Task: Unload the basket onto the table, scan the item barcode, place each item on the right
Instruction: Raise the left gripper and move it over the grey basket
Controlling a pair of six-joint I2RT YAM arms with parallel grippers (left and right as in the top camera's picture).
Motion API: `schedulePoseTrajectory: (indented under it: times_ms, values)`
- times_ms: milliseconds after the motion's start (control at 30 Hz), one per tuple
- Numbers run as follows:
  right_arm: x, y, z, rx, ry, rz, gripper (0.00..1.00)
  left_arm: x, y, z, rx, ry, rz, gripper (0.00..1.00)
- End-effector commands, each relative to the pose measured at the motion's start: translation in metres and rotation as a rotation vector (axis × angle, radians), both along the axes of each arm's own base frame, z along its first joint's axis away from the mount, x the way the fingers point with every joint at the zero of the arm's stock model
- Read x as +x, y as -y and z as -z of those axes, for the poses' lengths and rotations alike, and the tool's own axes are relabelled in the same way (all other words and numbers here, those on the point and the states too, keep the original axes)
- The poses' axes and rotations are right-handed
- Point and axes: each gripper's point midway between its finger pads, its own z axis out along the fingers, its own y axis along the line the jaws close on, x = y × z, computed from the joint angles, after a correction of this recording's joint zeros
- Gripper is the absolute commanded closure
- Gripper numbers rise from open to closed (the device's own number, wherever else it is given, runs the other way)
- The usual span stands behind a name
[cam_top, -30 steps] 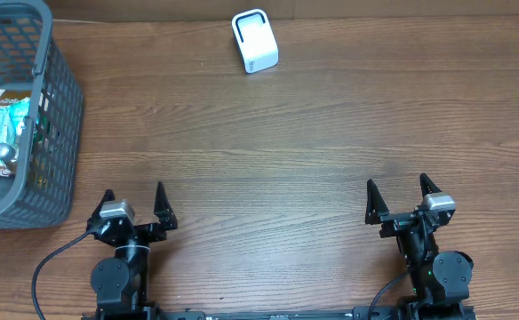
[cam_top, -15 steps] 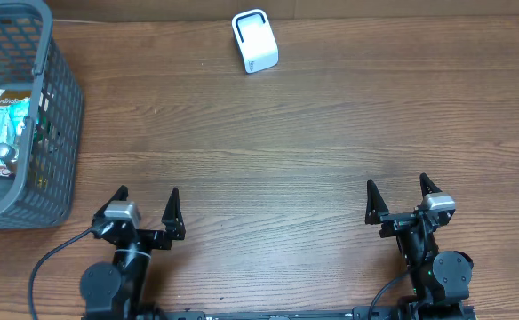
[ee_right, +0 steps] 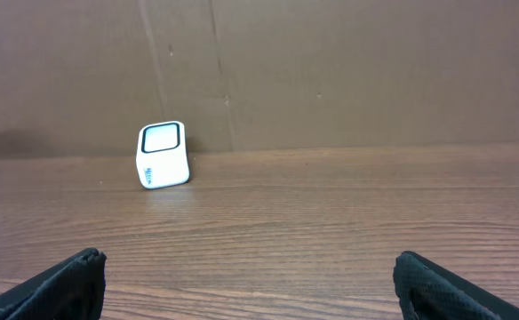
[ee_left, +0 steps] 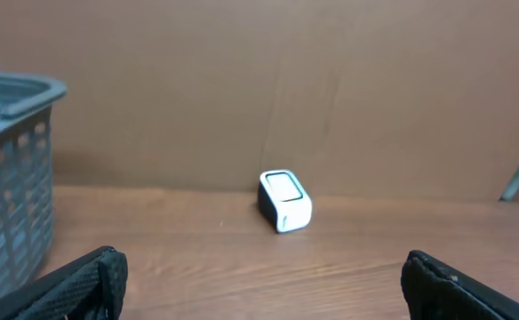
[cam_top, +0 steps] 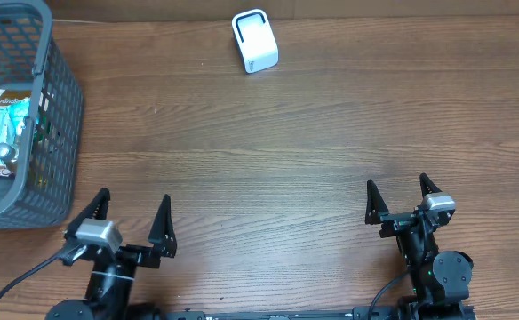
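I read the left arm rising and the right arm parked at the near edge of the brown wood-grain tabletop (cam_top: pixel 286 142). On the left pincer (cam_top: pixel 134 197) the jaws are spread fully with nothing between them. The right pincer (cam_top: pixel 397 181) is likewise wide apart and empty.

The small white box-shaped scanner with a dark-rimmed window (cam_top: pixel 255 41) sits far ahead of both pincers, close to a plain brown board wall (ee_right: pixel 331 71) with a vertical seam.

The grey plastic lattice basket (cam_top: pixel 64 107) stands ahead and left of the left pincer. The crinkled green-and-white packets (cam_top: pixel 0 133) lie inside it.

The wood is matte, its grain running crosswise.
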Motion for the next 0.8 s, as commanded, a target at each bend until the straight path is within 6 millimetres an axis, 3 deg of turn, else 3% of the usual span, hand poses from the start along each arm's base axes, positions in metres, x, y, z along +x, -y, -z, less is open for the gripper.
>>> schedulePoseTrajectory:
  times_ms: [0,200,433,633,767]
  values:
    - [0.000,-0.001,0.003,0.007,-0.001,-0.001,0.00,-0.007,0.010,-0.031,0.018,0.007,0.058,0.00]
    - [0.000,-0.001,0.003,0.007,-0.001,-0.001,0.00,-0.002,0.012,-0.060,0.096,-0.102,0.075,0.00]
    - [0.000,-0.001,0.003,0.007,-0.001,-0.001,0.00,0.022,0.010,-0.093,0.202,-0.383,0.117,0.00]
    - [0.000,-0.001,0.003,0.007,-0.001,-0.001,0.00,0.058,0.010,-0.116,0.155,-0.538,0.143,0.00]
    - [0.000,-0.001,0.003,0.007,-0.001,-0.001,0.00,0.085,0.013,-0.114,0.133,-0.569,0.169,0.01]
